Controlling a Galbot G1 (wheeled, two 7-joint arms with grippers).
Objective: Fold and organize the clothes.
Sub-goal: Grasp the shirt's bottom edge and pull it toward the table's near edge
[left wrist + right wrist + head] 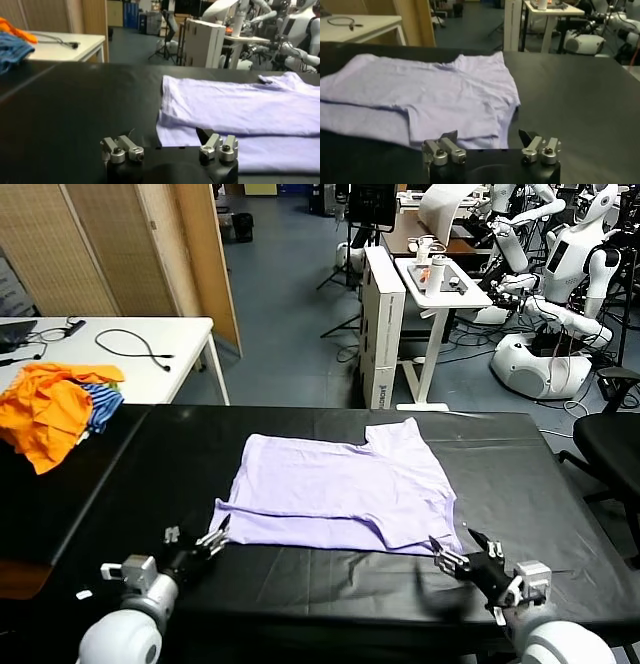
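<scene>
The pale lavender T-shirt (340, 489) lies flat on the black table (150, 474), plain side up, with its near edge folded over and one sleeve toward the far right. My left gripper (197, 536) is open just off the shirt's near left corner. My right gripper (455, 546) is open just off its near right corner. In the left wrist view the shirt (240, 105) lies right ahead of the open left gripper (167, 137). In the right wrist view the shirt lies ahead and to the left of the open jaws of the right gripper (488, 136). Neither gripper holds anything.
A heap of orange and blue-striped garments (55, 409) lies at the table's far left. Behind it stands a white table with cables (130, 349). A black office chair (610, 444) stands at the right, and a white cart (430, 284) and other robots stand beyond.
</scene>
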